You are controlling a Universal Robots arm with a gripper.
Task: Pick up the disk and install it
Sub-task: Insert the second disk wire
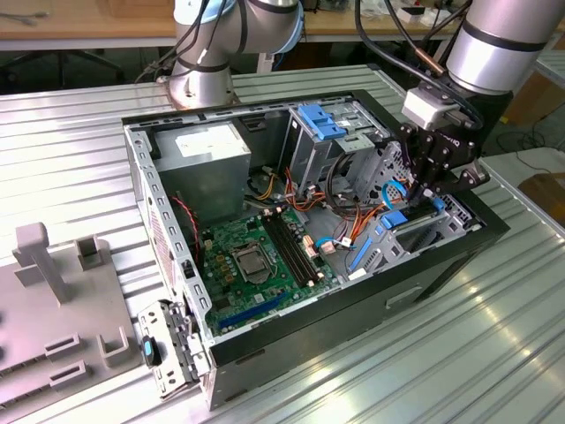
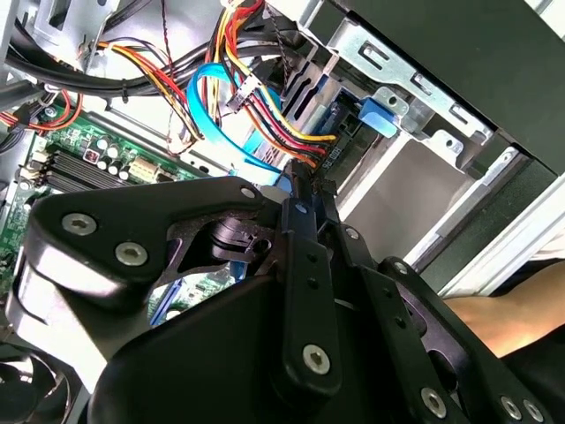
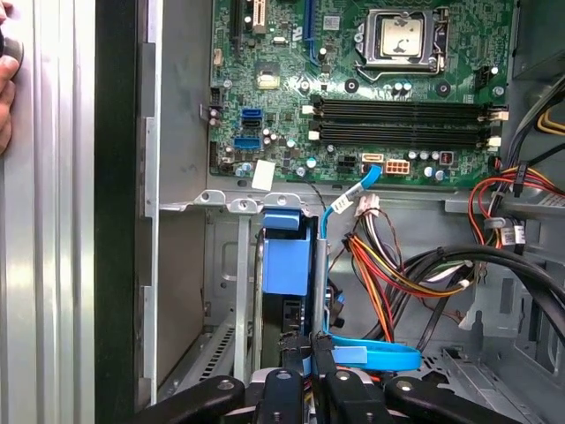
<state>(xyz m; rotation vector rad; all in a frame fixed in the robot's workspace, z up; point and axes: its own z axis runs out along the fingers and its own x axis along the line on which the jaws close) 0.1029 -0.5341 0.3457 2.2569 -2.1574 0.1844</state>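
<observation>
Silver arm tube point(image 1: 499, 44), black cables; pale wrist box; black gripper point(image 1: 430, 177) linkage w/ silver screws, prob. steel.

An open computer case point(image 1: 265, 349) lies on a ribbed metal table point(image 1: 79, 150). Inside it, a green motherboard point(image 1: 256, 256) fills the middle, a grey power supply point(image 1: 207, 168) sits toward the exterior view's left, and a metal drive cage point(image 1: 331, 146) with a blue latch point(image 1: 322, 119) stands at the back. The arm's black gripper point(image 1: 422, 187) reaches down into the case at the exterior view's right, among blue parts and cables point(image 1: 340, 208). A grey fixture point(image 1: 53, 291) rests on the table at the left.
</observation>
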